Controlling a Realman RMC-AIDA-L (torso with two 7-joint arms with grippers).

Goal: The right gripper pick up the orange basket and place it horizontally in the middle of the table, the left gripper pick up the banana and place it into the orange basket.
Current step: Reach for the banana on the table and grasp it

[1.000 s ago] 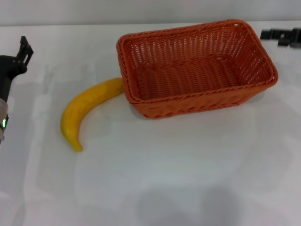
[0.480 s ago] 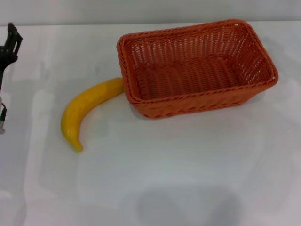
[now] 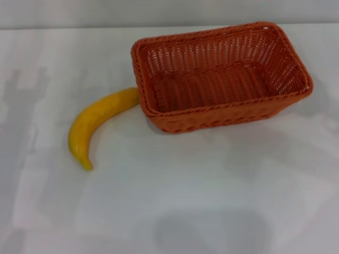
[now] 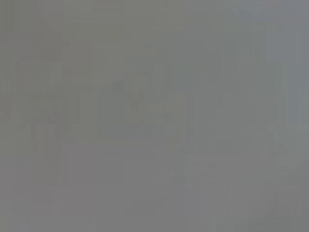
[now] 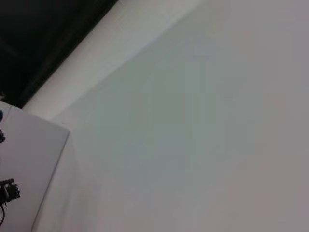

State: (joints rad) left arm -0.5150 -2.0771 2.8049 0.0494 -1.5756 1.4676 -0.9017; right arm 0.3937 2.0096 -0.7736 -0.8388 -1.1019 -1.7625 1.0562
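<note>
Orange wicker, the basket (image 3: 220,76) sits upright on the table (image 3: 212,201), the banana (image 3: 98,124) touching its left end wall. Neither of my jaws is in view, their state unknown. Lifting the banana carelessly could nudge the basket askew.

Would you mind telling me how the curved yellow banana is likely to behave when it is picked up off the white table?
The curved yellow banana has smooth, glossy skin, so it may slip in a pinch. Its bend probably lets it pivot rather than roll. Its far end seems to touch the orange woven basket, so lifting may nudge that.
</note>
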